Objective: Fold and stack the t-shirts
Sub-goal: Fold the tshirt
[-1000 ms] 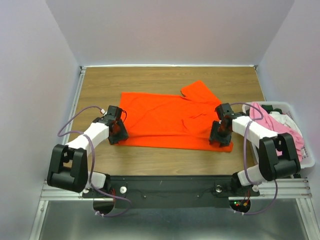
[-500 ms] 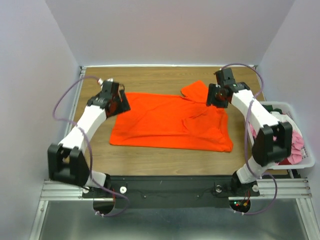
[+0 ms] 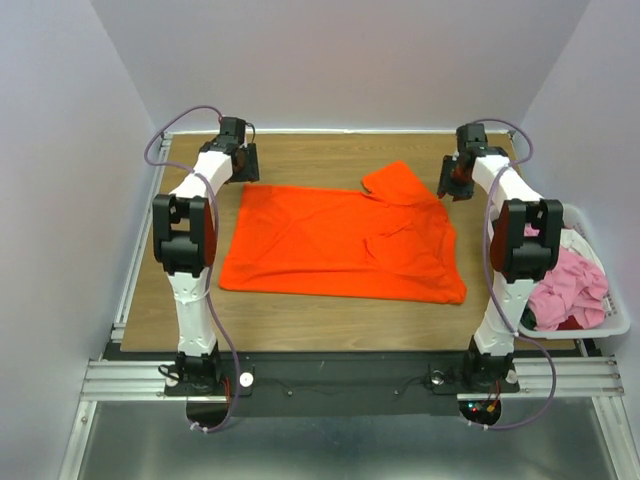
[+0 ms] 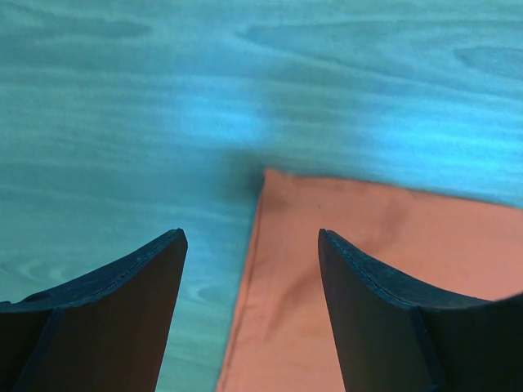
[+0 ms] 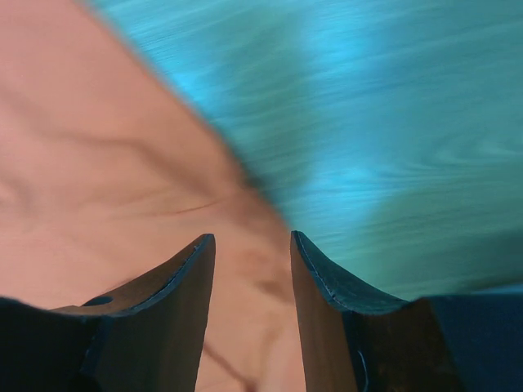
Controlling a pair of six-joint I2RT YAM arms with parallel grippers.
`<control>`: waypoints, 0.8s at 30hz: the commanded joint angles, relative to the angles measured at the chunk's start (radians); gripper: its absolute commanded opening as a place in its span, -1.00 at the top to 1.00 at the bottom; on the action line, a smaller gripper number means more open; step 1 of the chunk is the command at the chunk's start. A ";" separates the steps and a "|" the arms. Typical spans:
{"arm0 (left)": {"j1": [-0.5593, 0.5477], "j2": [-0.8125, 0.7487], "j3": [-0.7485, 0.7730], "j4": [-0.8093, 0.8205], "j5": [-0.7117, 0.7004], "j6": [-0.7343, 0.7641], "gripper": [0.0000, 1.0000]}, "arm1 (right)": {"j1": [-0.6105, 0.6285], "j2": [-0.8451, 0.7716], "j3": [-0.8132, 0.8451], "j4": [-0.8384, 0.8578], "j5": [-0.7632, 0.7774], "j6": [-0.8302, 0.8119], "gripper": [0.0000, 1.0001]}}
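1. Wood-grain tabletop (image 3: 300,155) is filling the floor of a white-walled cell, and both arms are reaching toward its far edge.
2. A plain bright orange cloth t-shirt (image 3: 340,240) is lying spread flat at the table's centre, with one sleeve pointing toward 1 o'clock.
3. The left gripper (image 3: 238,160) is hovering at 11 o'clock over the shirt's far-left corner. In the wrist view its dark jaws are standing wide apart around nothing, and that corner (image 4: 368,269) is showing on the wood (image 4: 122,98) below.
4. The right gripper (image 3: 455,178) is hanging at 1 o'clock beside the sleeve. Its jaws (image 5: 252,238) are standing apart by a narrower gap above the blurred cloth edge (image 5: 98,163), and nothing is visibly pinched.
5. A white plastic bin (image 3: 556,208) is sitting at 4 o'clock just off the table's right side, holding a crumpled pink shirt (image 3: 570,290).
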 commanded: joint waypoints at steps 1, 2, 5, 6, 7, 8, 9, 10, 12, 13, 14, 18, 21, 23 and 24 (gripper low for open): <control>0.012 0.017 0.077 0.010 0.003 0.084 -0.53 | -0.020 0.009 0.038 0.034 -0.032 -0.019 0.04; 0.019 0.025 0.075 0.031 0.025 0.085 -0.54 | -0.020 0.015 0.032 0.038 -0.033 -0.019 0.03; 0.035 0.054 0.070 0.070 0.101 0.105 -0.49 | -0.042 0.029 0.024 0.047 -0.032 -0.013 0.04; 0.036 0.062 0.074 0.065 0.133 0.111 -0.47 | -0.044 0.034 0.022 0.048 -0.035 -0.013 0.03; 0.035 0.071 0.074 0.068 0.135 0.118 -0.47 | -0.046 0.035 0.022 0.050 -0.039 -0.011 0.04; 0.035 0.074 0.069 0.075 0.167 0.118 -0.47 | -0.047 0.037 0.022 0.050 -0.038 -0.011 0.03; 0.035 0.077 0.063 0.084 0.173 0.118 -0.46 | -0.049 0.039 0.022 0.051 -0.039 -0.011 0.03; 0.036 0.080 0.055 0.094 0.169 0.118 -0.46 | -0.052 0.040 0.022 0.054 -0.041 -0.011 0.03; 0.038 0.108 0.067 0.104 0.158 0.145 -0.40 | -0.055 0.043 0.022 0.059 -0.053 -0.008 0.03; 0.042 0.120 0.095 0.085 0.155 0.147 -0.39 | -0.058 0.045 0.022 0.061 -0.053 -0.007 0.04; 0.041 0.137 0.107 0.081 0.154 0.145 -0.36 | -0.058 0.043 0.021 0.062 -0.056 -0.006 0.03; 0.042 0.159 0.113 0.079 0.155 0.150 -0.21 | -0.059 0.045 0.016 0.065 -0.056 -0.005 0.04; 0.042 0.168 0.107 0.078 0.177 0.151 -0.13 | -0.060 0.046 0.015 0.068 -0.055 -0.002 0.04; 0.042 0.177 0.103 0.075 0.181 0.154 -0.04 | -0.060 0.049 0.016 0.073 -0.055 0.000 0.03; 0.044 0.177 0.101 0.076 0.181 0.154 0.01 | -0.060 0.052 0.016 0.074 -0.055 0.001 0.04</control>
